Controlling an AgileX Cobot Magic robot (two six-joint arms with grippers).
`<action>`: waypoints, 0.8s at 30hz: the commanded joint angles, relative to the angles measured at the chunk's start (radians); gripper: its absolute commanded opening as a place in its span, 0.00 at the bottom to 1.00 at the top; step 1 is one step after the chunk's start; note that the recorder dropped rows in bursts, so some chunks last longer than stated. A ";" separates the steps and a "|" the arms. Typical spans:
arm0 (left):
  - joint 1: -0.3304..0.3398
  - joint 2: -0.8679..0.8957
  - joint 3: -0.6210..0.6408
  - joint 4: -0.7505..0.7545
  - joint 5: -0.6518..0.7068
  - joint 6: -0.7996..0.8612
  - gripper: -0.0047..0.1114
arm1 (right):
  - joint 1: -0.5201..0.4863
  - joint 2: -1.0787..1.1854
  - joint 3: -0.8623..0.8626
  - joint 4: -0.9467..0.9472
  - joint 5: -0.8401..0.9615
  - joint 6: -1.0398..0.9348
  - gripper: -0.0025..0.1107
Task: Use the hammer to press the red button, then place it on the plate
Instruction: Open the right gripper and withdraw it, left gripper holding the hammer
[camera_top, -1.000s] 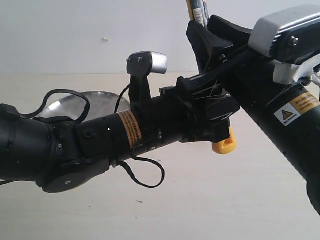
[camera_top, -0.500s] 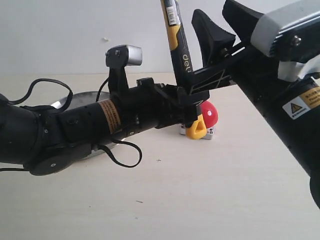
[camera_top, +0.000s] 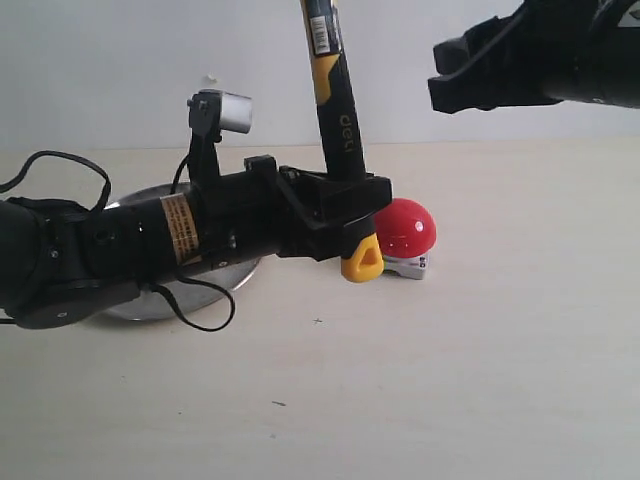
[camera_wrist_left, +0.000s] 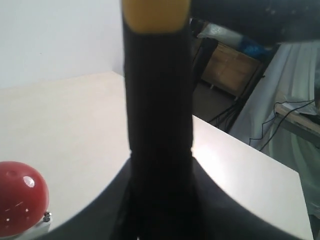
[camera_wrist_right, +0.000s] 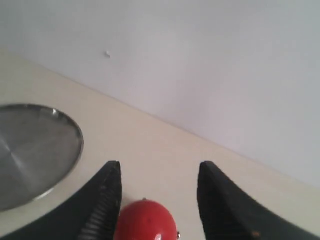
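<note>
One hammer, head cropped, gripped by left gripper; one red button; one plate, part-seen; right gripper half open, empty

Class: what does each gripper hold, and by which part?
Left gripper grips the hammer low on its handle, above the yellow end; right gripper holds nothing.

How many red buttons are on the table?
1. The red button stands on the table, right of the hammer's yellow end in the exterior view. The left arm may hide others.
</note>
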 joint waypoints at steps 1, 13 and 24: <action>0.037 -0.019 -0.003 0.051 -0.073 -0.017 0.04 | -0.050 0.025 -0.042 -0.004 0.154 -0.046 0.43; 0.115 -0.019 -0.003 0.114 -0.075 -0.047 0.04 | -0.125 0.182 -0.156 0.566 0.542 -0.716 0.40; 0.211 -0.019 -0.003 0.232 -0.186 -0.097 0.04 | -0.297 0.329 -0.231 1.038 1.025 -1.069 0.40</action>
